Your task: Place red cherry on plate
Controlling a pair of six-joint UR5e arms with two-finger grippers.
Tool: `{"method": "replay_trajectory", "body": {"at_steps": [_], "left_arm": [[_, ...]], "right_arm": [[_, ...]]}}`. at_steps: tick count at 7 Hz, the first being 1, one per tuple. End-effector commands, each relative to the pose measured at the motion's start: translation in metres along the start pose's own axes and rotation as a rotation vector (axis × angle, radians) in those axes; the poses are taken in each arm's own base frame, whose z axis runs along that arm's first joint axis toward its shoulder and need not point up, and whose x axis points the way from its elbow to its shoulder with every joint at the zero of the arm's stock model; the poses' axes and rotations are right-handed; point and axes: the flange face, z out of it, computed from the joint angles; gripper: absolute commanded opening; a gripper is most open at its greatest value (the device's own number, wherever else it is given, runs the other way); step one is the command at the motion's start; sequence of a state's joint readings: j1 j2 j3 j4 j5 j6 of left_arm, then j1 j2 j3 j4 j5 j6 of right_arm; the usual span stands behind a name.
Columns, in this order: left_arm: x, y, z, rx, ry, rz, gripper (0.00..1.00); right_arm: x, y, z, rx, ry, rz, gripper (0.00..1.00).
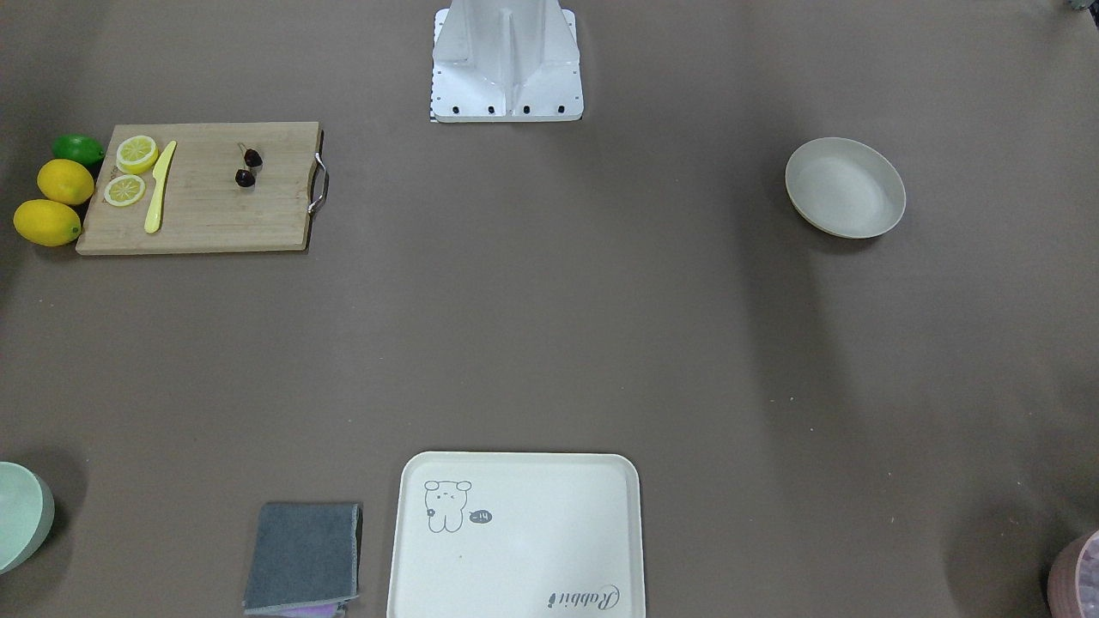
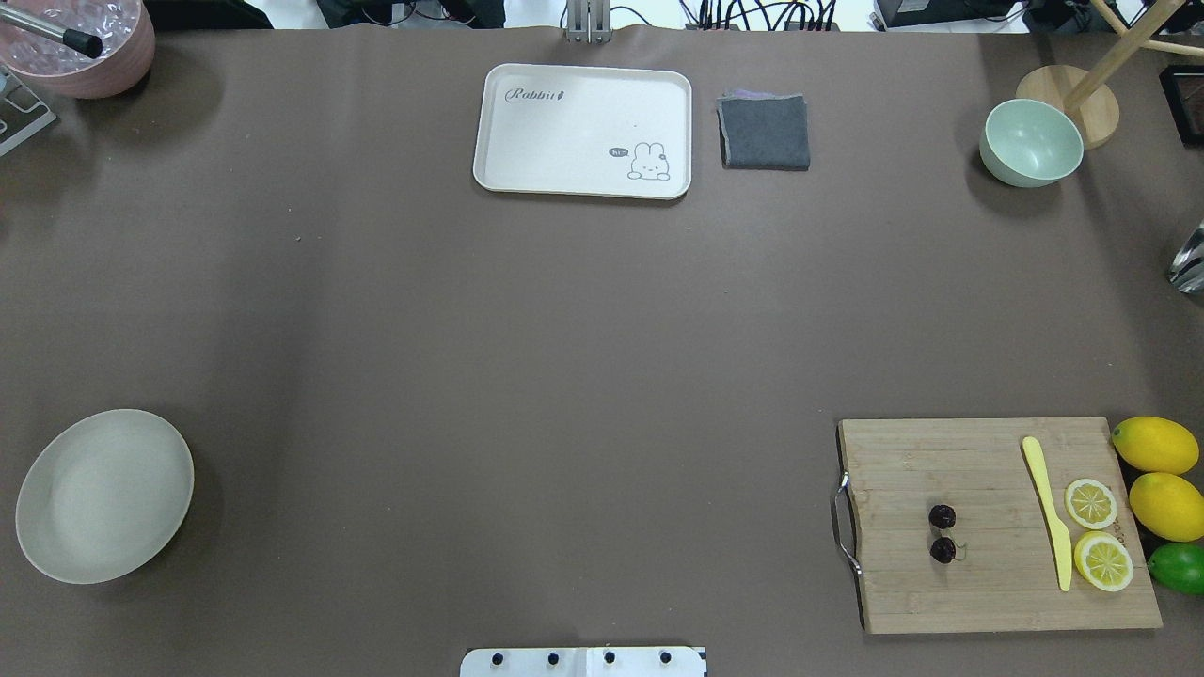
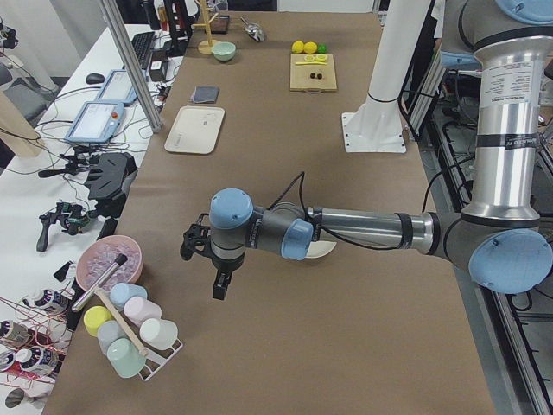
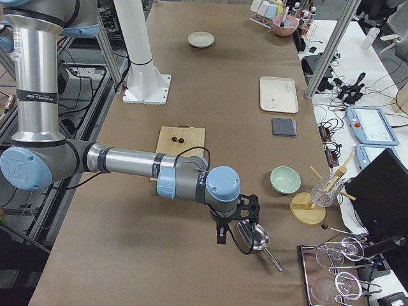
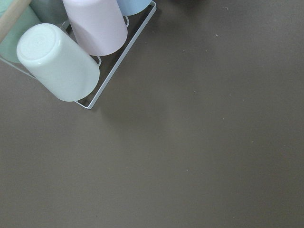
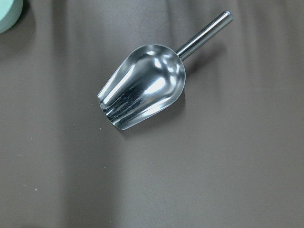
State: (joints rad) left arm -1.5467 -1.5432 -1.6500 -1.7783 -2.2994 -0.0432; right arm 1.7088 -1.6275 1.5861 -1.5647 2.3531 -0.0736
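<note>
The red cherry (image 1: 249, 167) (image 2: 942, 533), a pair of tiny dark fruits joined by stems, lies on the wooden cutting board (image 1: 206, 215) (image 2: 988, 583) at the robot's right. The plate (image 1: 846, 187) (image 2: 103, 495), round and cream-white, sits far off at the robot's left with nothing on it. My left gripper (image 3: 203, 270) hangs past the plate near a rack of cups. My right gripper (image 4: 237, 229) hovers over a metal scoop (image 6: 142, 88), beyond the board. Neither shows its fingers clearly, so I cannot tell whether they are open or shut.
Lemon slices (image 2: 1096, 531), a yellow knife (image 2: 1049, 527), two lemons and a lime (image 2: 1176, 567) sit on or beside the board. A rabbit tray (image 2: 583, 132), grey cloth (image 2: 764, 132) and mint bowl (image 2: 1030, 141) line the far edge. The cup rack (image 5: 71, 57) stands at the left end.
</note>
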Motion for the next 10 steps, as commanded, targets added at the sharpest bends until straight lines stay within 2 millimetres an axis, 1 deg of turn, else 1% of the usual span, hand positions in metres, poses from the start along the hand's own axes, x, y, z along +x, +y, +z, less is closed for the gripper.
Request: {"method": "replay_trajectory", "body": {"at_steps": [1,5,6,10], "left_arm": [[0.0,0.0,0.0,-0.001,0.0,-0.002,0.98],[0.003,-0.002,-0.001,0.002,0.001,0.007,0.98],[0.008,-0.005,-0.006,0.019,0.002,0.022,0.98],[0.008,-0.004,0.004,0.0,-0.004,0.027,0.98]], "right_arm": [[0.001,0.0,0.001,-0.001,0.001,0.001,1.0],[0.002,0.001,0.002,-0.003,0.001,0.003,1.0],[0.002,0.001,0.002,-0.003,0.003,0.003,1.0],[0.002,-0.002,-0.004,0.007,0.003,0.005,1.0]]}}
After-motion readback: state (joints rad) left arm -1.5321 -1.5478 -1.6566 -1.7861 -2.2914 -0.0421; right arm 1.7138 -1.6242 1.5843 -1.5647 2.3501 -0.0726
